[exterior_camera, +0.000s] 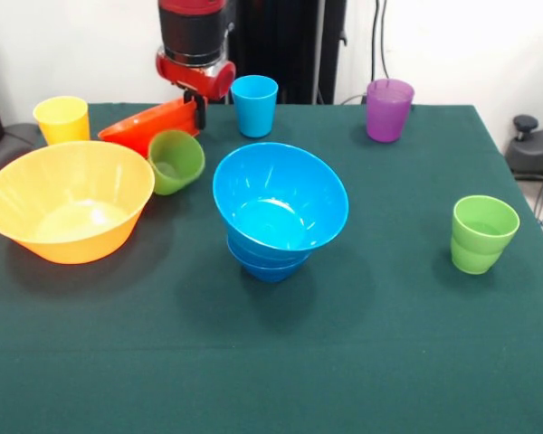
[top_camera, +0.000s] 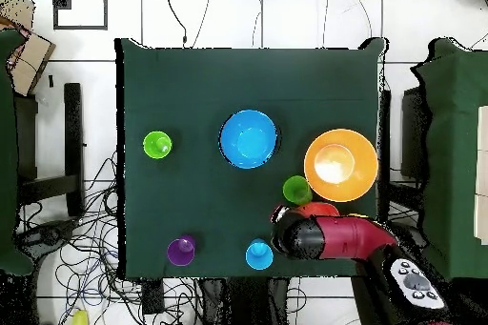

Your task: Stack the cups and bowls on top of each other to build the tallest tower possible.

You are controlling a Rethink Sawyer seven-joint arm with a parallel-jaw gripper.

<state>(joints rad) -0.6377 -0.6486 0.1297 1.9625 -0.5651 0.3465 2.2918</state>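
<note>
The tool (exterior_camera: pixel 199 107) grips the rim of the tilted orange-red bowl (exterior_camera: pixel 149 127). That bowl leans beside a tipped green cup (exterior_camera: pixel 176 161).

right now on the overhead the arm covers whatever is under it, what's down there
Observer: An orange-red bowl, tilted, with its raised rim at the gripper; the jaws look shut on that rim.
Operator: green cup next to it, upright?
Observer: No, the green cup is tipped over, mouth turned sideways, between that bowl and the yellow-orange bowl.
Operator: blue bowl in the middle, just one?
Observer: No, the light blue bowl sits nested on more blue bowls under it, at least two.
</note>
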